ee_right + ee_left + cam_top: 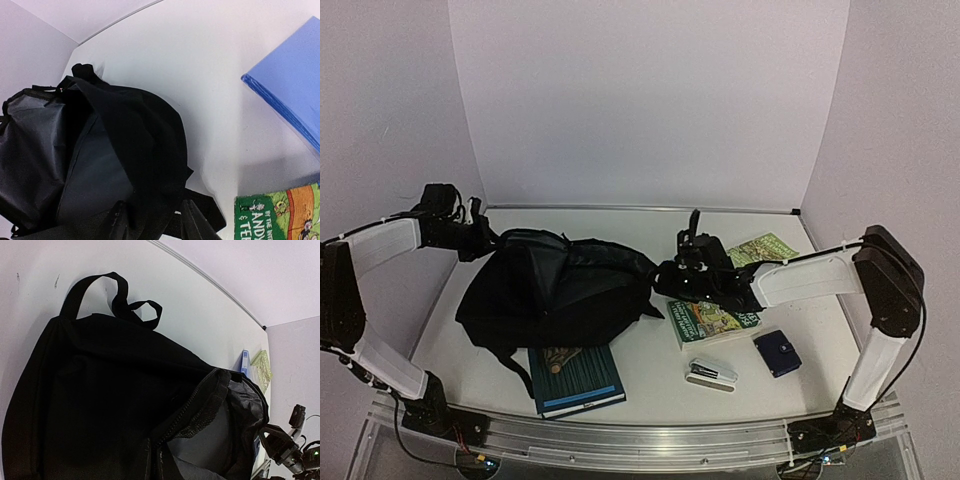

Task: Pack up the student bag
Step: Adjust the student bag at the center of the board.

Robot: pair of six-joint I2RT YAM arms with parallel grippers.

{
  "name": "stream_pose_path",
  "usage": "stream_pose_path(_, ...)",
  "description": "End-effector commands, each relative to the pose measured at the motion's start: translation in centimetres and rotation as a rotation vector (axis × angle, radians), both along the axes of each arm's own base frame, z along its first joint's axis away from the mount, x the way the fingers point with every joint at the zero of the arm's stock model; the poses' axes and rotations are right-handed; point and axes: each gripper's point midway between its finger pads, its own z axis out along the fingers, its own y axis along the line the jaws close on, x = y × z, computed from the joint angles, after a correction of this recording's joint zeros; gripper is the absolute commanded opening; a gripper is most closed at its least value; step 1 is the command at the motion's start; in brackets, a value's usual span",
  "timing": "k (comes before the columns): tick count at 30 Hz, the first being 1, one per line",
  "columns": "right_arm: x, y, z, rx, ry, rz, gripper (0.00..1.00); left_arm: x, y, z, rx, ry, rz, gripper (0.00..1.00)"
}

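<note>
Here's the bag, slumped left of the middle of the surface, its mouth turned toward the right edge and the grey lining showing. The left gripper is together at the bag's far-left end. It looks to be pinching the fabric there, though its own camera shows its fingers dark against black fabric, so that's my best reading. The right gripper sits at the mouth with its fingers apart and black fabric lying loose between them, nothing clamped.

So the step, as I judge it, is getting that mouth open and ready to load. The left side's job is to hold firm and keep the top layer raised. If it sags, the opening folds flat and anything pushed in will just shove the bag along.

The right gripper needs to come clear of the strap without snagging it. The green book lies just beside it, toward the right edge, and it's the obvious first load. Take it by a long edge and slide it in low and flat over the lining, spine first.

The teal book at the near edge touches the bag, and the stapler lies further right along that edge. Both can wait.
</note>
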Motion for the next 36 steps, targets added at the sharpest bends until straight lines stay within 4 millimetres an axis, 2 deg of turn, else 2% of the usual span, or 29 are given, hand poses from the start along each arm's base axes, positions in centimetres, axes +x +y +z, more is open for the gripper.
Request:
stream_pose_path(1,0.4,1.1,-0.1,-0.015,0.003,0.050,0.44,-0.1,-0.3,1.1,-0.040,-0.053,-0.007,0.07)
stream_pose_path(5,-0.5,1.9,0.1,0.001,0.019,0.095,0.53,0.0,0.4,0.5,-0.003,-0.042,0.023,0.14)
stream_pose_path(11,-2.9,3.0,4.1,-0.002,-0.072,0.111,0.70,0.4,2.0,-1.3,0.093,-0.016,0.071,0.21)
stream_pose_path(14,-3.5,3.4,5.2,0.017,-0.082,0.117,0.74,0.6,2.6,-2.7,0.123,0.039,0.094,0.21)
stream_pose_path(16,-3.6,3.4,5.4,0.020,-0.082,0.115,0.77,0.7,2.8,-2.7,0.120,0.045,0.115,0.22)
stream_pose_path(20,-4.2,3.8,6.1,-0.002,-0.100,0.117,0.81,0.3,2.9,-0.4,0.099,-0.020,0.145,0.37)
stream_pose_path(23,-5.2,4.8,8.1,-0.021,-0.157,0.139,0.83,-0.4,3.3,1.4,0.114,-0.064,0.157,0.51)
stream_pose_path(26,-6.6,6.1,10.3,-0.031,-0.227,0.188,0.85,-1.0,3.2,2.3,0.117,-0.064,0.146,0.56)
stream_pose_path(30,-8.3,8.6,12.1,-0.036,-0.306,0.272,0.89,-1.9,2.3,4.7,0.065,-0.110,0.122,0.65)
stream_pose_path(36,-8.5,13.4,13.4,0.072,-0.341,0.391,0.91,-3.2,0.6,8.3,-0.052,-0.167,0.072,0.75)
